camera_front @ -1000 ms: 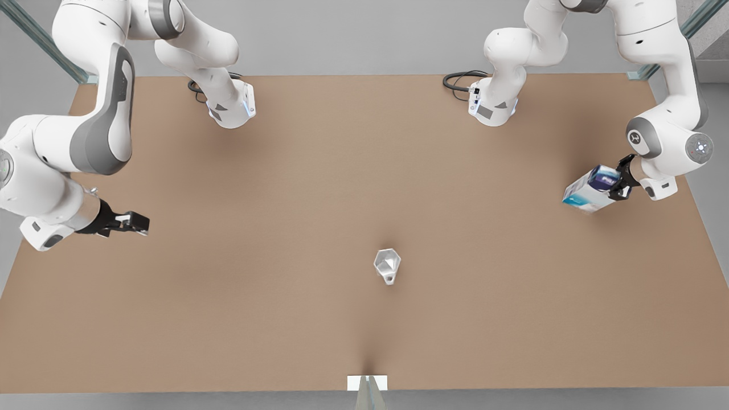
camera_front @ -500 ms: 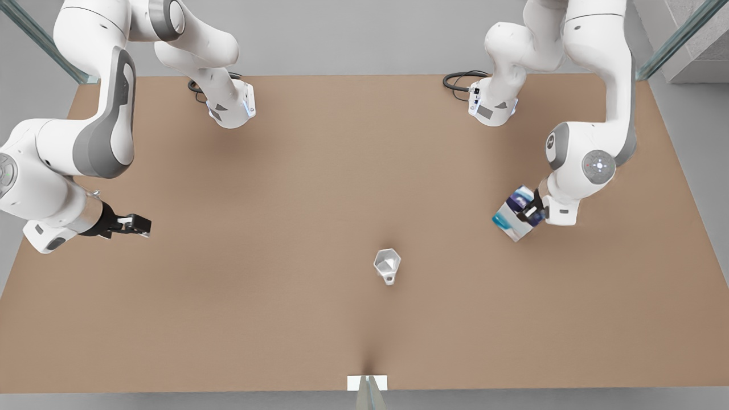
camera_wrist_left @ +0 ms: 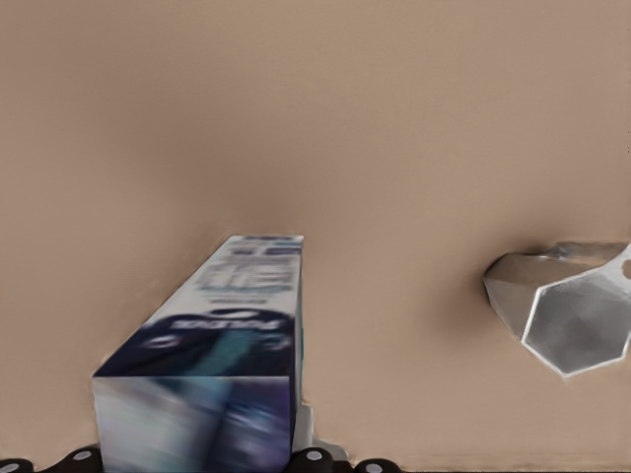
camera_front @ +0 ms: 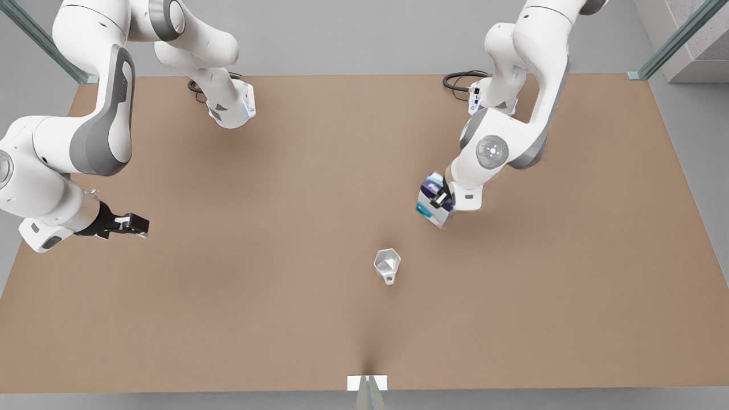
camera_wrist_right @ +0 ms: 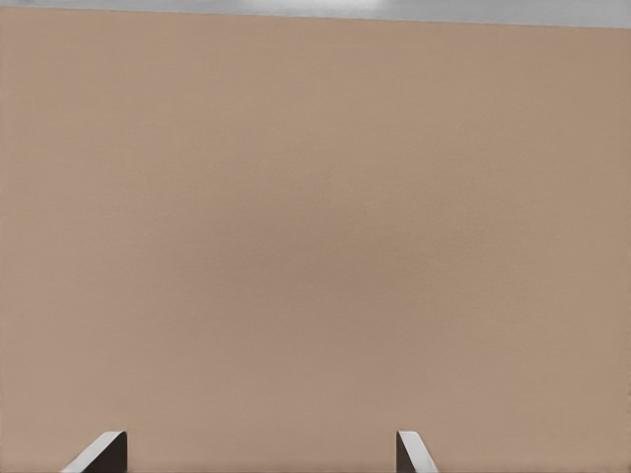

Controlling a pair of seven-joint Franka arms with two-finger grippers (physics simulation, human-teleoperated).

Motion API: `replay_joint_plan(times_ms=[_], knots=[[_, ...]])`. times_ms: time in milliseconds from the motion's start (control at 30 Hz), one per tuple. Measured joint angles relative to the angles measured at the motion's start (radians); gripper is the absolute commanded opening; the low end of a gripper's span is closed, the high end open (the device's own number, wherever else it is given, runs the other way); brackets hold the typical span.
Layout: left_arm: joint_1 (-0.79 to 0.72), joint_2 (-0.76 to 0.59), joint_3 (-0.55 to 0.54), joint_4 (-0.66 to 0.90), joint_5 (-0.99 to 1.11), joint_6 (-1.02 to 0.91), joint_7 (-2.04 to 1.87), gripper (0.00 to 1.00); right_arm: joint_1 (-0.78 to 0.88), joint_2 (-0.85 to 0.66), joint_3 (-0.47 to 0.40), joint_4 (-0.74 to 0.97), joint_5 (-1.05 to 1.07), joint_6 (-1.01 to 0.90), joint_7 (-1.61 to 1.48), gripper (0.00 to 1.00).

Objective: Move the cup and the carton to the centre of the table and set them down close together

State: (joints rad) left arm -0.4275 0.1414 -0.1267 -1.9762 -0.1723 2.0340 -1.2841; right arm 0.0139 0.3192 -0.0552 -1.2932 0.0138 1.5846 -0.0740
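Right hand [camera_front: 136, 224]: It is on the front view's left, over the left part of the bench [camera_front: 256, 319]. Its 2 dark fingers [camera_wrist_right: 104, 453] are spread wide apart with nothing between them. In the right wrist view there is just bare brown top under them. This arm waits, well apart from the cup and the carton.

Bench: It is a big flat brown top. The 2 arm bases sit at its far edge, each with a black cable beside it.

Cup [camera_front: 388, 265]: It is small and silvery, with flat angled sides. It stands upright on the bench near the middle, a bit toward the near edge. Its open top faces up. Its little handle points toward the near edge. No hand touches it. In the left wrist view the cup [camera_wrist_left: 567, 310] sits off to one side of the carton, with brown bench between them.

Carton [camera_front: 431, 199]: It is white, teal and dark blue. It is tilted and held up off the bench, with its shadow below. It is near the cup, up and to the front view's right of it.

Left hand [camera_front: 441, 201]: It is on the front view's right, clamped on the carton [camera_wrist_left: 212, 370].
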Motion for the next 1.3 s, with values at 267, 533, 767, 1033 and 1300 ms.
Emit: replay_joint_plan(times_ms=[267,533,767,1033,1300], knots=[[0.004,0.146,-0.127,0.176,-0.007,0.009,-0.213,0.70,0.000,0.000,0.000,0.000,0.002,-0.001,-0.001,1.00],[-0.004,0.257,-0.140,0.251,-0.003,0.103,-0.280,0.70,0.000,0.000,0.000,0.000,0.002,-0.001,-0.001,1.00],[-0.013,0.280,-0.140,0.250,-0.003,0.135,-0.298,1.00,0.000,0.000,0.000,0.000,0.002,-0.003,-0.001,1.00],[-0.013,0.239,-0.133,0.422,0.000,-0.121,-0.312,1.00,0.000,0.000,0.000,0.000,0.002,-0.003,-0.001,1.00],[0.438,0.170,-0.131,0.562,0.239,-0.353,1.163,1.00,-0.004,0.000,0.000,0.000,0.002,-0.003,-0.004,1.00]])
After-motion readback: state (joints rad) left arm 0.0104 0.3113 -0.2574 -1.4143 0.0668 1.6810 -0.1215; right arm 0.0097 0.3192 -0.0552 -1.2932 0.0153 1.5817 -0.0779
